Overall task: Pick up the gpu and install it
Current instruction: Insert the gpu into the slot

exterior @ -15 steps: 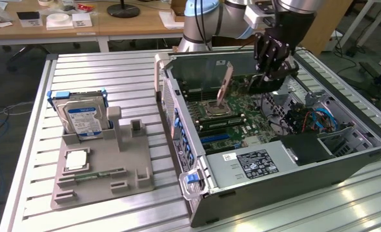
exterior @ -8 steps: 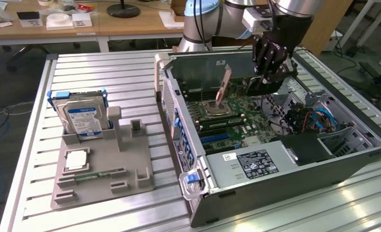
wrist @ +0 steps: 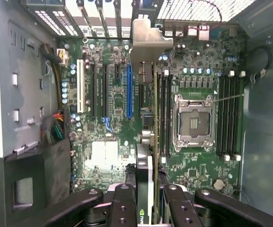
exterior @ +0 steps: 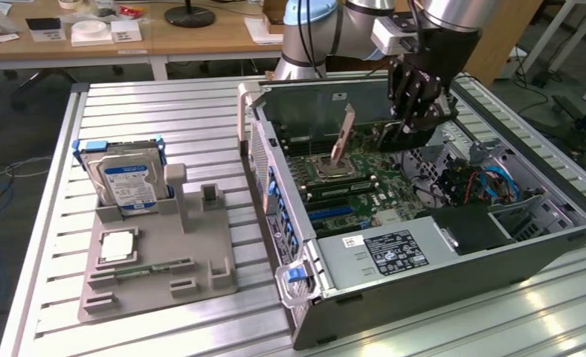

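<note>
I hold the gpu [exterior: 346, 132] on edge above the motherboard [exterior: 358, 190] inside the open computer case [exterior: 531, 245]. My gripper [exterior: 410, 128] is shut on the card's end away from the bracket. In the wrist view the gpu [wrist: 146, 175] shows edge-on between my two black fingers [wrist: 123, 204], and my gripper [wrist: 149, 208] clamps it. Its silver bracket [wrist: 146, 40] points toward the case's rear slot openings. The card hangs between the blue expansion slot [wrist: 129, 90] and the memory slots [wrist: 164, 113], clear of the board.
The CPU socket [wrist: 193, 124] lies beside the card. Black and white slots [wrist: 81, 85] and a cable bundle [wrist: 56, 127] sit on the other side. On the exterior view's left, a grey fixture [exterior: 198, 279] holds a hard drive [exterior: 129, 178] and a memory stick [exterior: 139, 269].
</note>
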{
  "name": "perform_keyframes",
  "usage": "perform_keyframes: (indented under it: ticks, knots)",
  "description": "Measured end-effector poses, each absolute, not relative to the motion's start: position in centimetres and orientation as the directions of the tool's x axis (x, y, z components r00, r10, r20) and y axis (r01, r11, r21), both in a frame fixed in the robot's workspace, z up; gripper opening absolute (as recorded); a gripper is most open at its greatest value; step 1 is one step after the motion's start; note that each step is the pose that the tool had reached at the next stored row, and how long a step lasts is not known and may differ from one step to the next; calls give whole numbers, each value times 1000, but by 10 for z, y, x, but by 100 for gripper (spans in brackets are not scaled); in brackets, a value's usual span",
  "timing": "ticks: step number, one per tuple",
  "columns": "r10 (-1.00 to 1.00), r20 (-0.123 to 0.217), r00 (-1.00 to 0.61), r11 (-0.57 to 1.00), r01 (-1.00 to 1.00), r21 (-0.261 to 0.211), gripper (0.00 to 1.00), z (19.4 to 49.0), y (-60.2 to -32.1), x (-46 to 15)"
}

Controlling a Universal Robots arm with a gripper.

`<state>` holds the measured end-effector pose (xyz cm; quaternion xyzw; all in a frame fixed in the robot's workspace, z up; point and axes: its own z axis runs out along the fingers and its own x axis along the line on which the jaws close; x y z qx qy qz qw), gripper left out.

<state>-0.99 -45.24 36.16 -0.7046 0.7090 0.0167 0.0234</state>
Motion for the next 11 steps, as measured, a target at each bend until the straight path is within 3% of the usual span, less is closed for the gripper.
perform_keyframes:
  ticks: [11]
  knots:
    - [-998,-57,-8,9,-1000,-9,27,353,-454,-24]
